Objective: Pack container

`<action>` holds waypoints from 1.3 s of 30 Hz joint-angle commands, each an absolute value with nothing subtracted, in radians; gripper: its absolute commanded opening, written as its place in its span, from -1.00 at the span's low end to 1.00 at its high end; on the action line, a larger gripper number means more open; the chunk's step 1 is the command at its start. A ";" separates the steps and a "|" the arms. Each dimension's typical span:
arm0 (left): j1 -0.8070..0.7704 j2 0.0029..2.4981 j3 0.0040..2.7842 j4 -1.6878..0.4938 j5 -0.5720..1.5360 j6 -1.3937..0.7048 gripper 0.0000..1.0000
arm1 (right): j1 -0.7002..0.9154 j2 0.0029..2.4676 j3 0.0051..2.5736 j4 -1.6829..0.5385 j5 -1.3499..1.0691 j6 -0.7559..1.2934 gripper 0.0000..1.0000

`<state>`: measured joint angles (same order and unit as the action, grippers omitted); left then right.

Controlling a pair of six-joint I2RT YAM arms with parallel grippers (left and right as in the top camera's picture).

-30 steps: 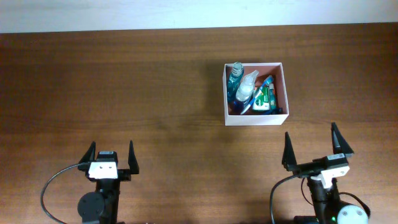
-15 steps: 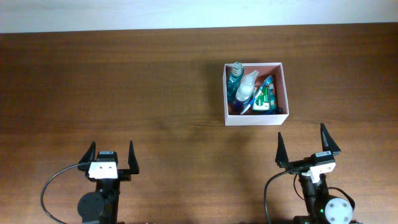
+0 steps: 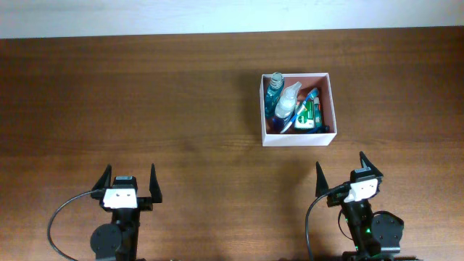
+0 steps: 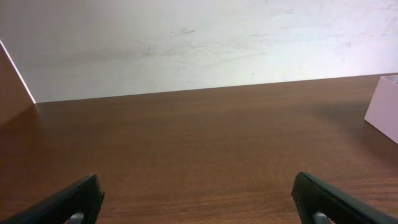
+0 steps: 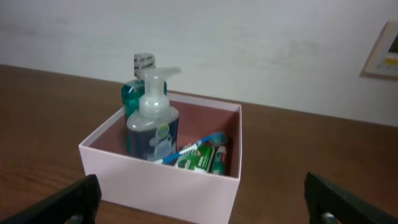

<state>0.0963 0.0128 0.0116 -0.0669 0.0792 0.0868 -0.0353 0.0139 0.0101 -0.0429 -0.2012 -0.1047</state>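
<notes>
The container (image 3: 297, 138), a white-walled square box with a reddish floor, sits right of the table's middle. It holds a blue mouthwash bottle (image 3: 275, 85), a clear pump bottle (image 3: 286, 105), a blue toothbrush (image 3: 301, 110) and a green box (image 3: 312, 116). In the right wrist view the container (image 5: 161, 183) stands just ahead, with the pump bottle (image 5: 152, 127) upright inside. My right gripper (image 3: 340, 161) is open and empty, near the front edge below the container. My left gripper (image 3: 130, 170) is open and empty at the front left, far from the container (image 4: 385, 106).
Bare brown wood table (image 3: 145, 94) spreads left of the container. A white wall (image 4: 199, 43) runs along the table's far edge. A framed picture (image 5: 384, 50) hangs at the right. A black cable (image 3: 61, 217) loops beside the left arm's base.
My right gripper has drawn back toward the front edge and shifted left, staying open. The left gripper and the container's contents have not moved.
</notes>
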 commanded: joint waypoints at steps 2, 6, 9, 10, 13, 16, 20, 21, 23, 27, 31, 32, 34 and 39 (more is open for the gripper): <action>0.093 0.005 0.009 -0.072 0.090 0.099 0.99 | -0.025 0.003 0.006 -0.060 -0.193 -0.089 0.98; 0.093 0.005 0.009 -0.072 0.090 0.099 0.99 | -0.025 0.004 0.006 -0.065 -0.161 -0.028 0.98; 0.093 0.005 0.009 -0.072 0.090 0.099 0.99 | -0.025 0.003 0.006 -0.065 -0.162 -0.029 0.98; 0.093 0.005 0.009 -0.072 0.090 0.099 0.99 | -0.025 0.004 0.006 -0.065 -0.162 -0.029 0.98; 0.093 0.005 0.009 -0.072 0.090 0.100 0.99 | -0.025 0.003 0.006 -0.064 -0.162 -0.029 0.98; 0.093 0.005 0.009 -0.072 0.090 0.099 0.99 | -0.025 0.004 0.006 -0.064 -0.162 -0.029 0.98; 0.093 0.005 0.009 -0.072 0.090 0.099 0.99 | -0.025 0.004 0.006 -0.064 -0.162 -0.029 0.98; 0.093 0.005 0.009 -0.072 0.090 0.099 0.99 | -0.025 0.004 0.006 -0.064 -0.162 -0.029 0.98; 0.093 0.005 0.009 -0.072 0.090 0.099 0.99 | -0.025 0.004 0.006 -0.064 -0.162 -0.029 0.98; 0.093 0.005 0.009 -0.072 0.090 0.099 0.99 | -0.025 0.004 0.006 -0.064 -0.162 -0.029 0.98; 0.093 0.005 0.009 -0.072 0.090 0.099 0.99 | -0.025 0.004 0.006 -0.064 -0.162 -0.029 0.98; 0.093 0.005 0.009 -0.072 0.090 0.099 0.99 | -0.025 0.004 0.006 -0.064 -0.162 -0.029 0.98; 0.093 0.005 0.009 -0.072 0.090 0.099 0.99 | -0.025 0.004 0.006 -0.064 -0.162 -0.029 0.98; 0.093 0.005 0.009 -0.072 0.090 0.099 0.99 | -0.025 0.004 0.006 -0.064 -0.162 -0.029 0.97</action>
<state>0.0963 0.0128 0.0116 -0.0673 0.0792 0.0868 -0.0353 0.0139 0.0101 -0.0559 -0.1780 -0.0341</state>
